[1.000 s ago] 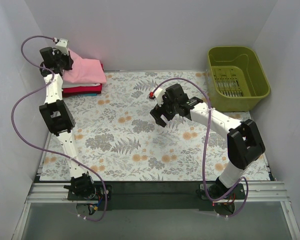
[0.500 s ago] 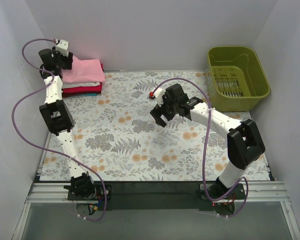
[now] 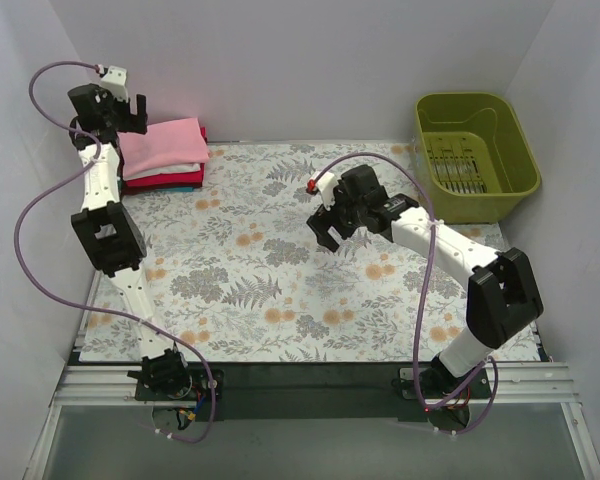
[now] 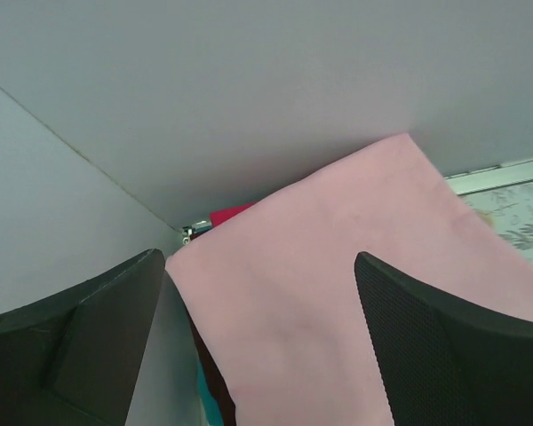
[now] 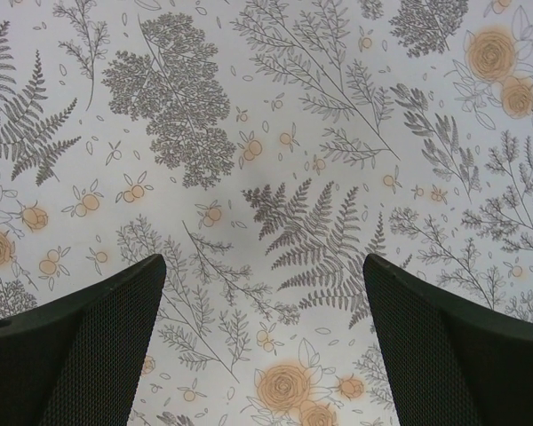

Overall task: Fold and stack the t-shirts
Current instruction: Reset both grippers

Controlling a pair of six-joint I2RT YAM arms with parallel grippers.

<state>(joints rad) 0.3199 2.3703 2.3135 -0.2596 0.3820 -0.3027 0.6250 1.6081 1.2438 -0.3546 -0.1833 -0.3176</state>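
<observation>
Folded t-shirts lie stacked in the far left corner of the table, a light pink one [image 3: 165,143] on top, then white, red [image 3: 170,180] and teal layers. My left gripper [image 3: 120,112] hangs open just above the stack's left end, apart from the cloth. In the left wrist view the pink t-shirt [image 4: 338,293] lies flat below the spread fingers [image 4: 444,355], with a strip of red [image 4: 229,214] at its far edge. My right gripper [image 3: 330,235] stands open over the middle of the table, holding nothing. Only the floral table cloth [image 5: 275,177] shows between its fingers [image 5: 80,346].
An olive-green plastic basket [image 3: 525,165] stands at the back right. The floral cloth [image 3: 280,270] covers the table. White walls close in the left, back and right sides, and the left arm stands close to the left wall.
My left gripper has opened, let go of the pink t-shirt and risen up and to the left. The pink t-shirt now rests flat on the stack. The right gripper has shifted slightly right.
</observation>
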